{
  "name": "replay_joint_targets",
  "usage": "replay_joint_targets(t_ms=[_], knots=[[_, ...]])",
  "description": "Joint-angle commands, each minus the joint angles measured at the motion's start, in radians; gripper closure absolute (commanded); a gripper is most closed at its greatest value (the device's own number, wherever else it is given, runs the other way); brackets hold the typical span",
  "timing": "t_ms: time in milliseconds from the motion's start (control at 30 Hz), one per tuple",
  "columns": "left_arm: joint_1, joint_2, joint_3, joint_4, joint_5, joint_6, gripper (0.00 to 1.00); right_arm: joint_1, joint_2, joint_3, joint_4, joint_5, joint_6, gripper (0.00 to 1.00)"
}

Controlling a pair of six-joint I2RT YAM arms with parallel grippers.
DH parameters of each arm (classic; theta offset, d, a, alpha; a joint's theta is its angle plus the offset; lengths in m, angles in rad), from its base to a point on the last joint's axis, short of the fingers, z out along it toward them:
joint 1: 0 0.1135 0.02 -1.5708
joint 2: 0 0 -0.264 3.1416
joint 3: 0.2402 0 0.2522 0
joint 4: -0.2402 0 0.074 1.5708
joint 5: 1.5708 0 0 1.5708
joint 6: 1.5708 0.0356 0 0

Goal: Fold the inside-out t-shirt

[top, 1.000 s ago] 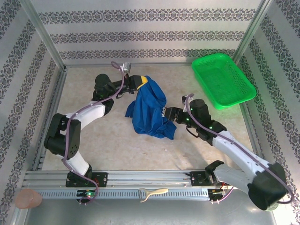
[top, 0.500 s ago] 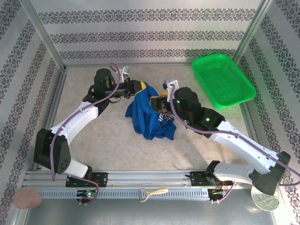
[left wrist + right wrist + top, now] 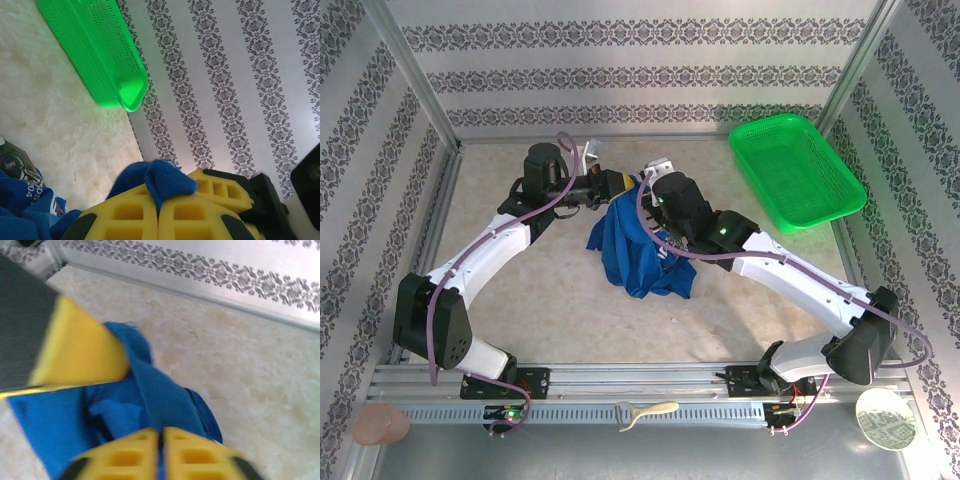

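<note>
The royal-blue t-shirt (image 3: 638, 250) hangs bunched above the middle of the table, its lower part heaped on the surface with some white print showing. My left gripper (image 3: 622, 183) is shut on the shirt's top edge; in the left wrist view its yellow fingers (image 3: 125, 215) pinch a fold of the t-shirt (image 3: 167, 181). My right gripper (image 3: 648, 198) sits right beside it. In the right wrist view that gripper (image 3: 161, 440) is shut on a ridge of the blue t-shirt (image 3: 160, 390), with the left arm's yellow finger (image 3: 75, 355) close by on the left.
A green mesh basket (image 3: 795, 170) stands at the back right, also in the left wrist view (image 3: 95, 55). Patterned walls enclose the table on three sides. A metal rail (image 3: 640, 385) runs along the near edge, with small items in front of it.
My right arm swung up and left from the shirt's right side to its top edge and shut on the cloth next to the left gripper. The left gripper barely moved.
</note>
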Motion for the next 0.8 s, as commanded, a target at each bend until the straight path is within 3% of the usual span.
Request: replay_joint_targets(t_ms=[0,100,167,233,267,367,433,500,667,767], knots=[[-0.012,-0.019,0.026,-0.015,0.025,0.028,1.00,-0.046,-0.019,0.039,-0.026,0.020,0.017,1.00],[-0.012,-0.013,0.028,-0.013,0.029,0.030,1.00,-0.089,-0.061,0.032,-0.031,-0.088,0.017,1.00],[-0.010,-0.004,0.035,-0.021,0.027,0.043,1.00,-0.125,-0.102,0.024,-0.022,-0.231,0.024,1.00],[-0.003,0.010,0.049,-0.023,0.025,0.054,1.00,-0.184,-0.161,-0.001,0.034,-0.463,0.060,1.00],[0.004,0.019,0.056,-0.021,0.024,0.060,0.93,-0.207,-0.184,-0.010,0.063,-0.547,0.088,1.00],[0.034,0.042,0.080,0.006,0.030,0.071,0.58,-0.280,-0.241,-0.024,0.144,-0.747,0.171,1.00],[0.058,0.047,0.091,0.029,0.038,0.076,0.44,-0.311,-0.259,-0.025,0.187,-0.806,0.219,1.00],[0.082,0.039,0.089,0.048,0.052,0.089,0.37,-0.333,-0.266,-0.028,0.220,-0.830,0.254,1.00],[0.098,-0.025,0.022,0.015,0.054,0.179,0.31,-0.375,-0.261,-0.044,0.293,-0.864,0.324,1.00],[0.088,-0.075,-0.082,0.096,0.035,0.138,0.31,-0.388,-0.252,-0.046,0.315,-0.867,0.349,1.00]])
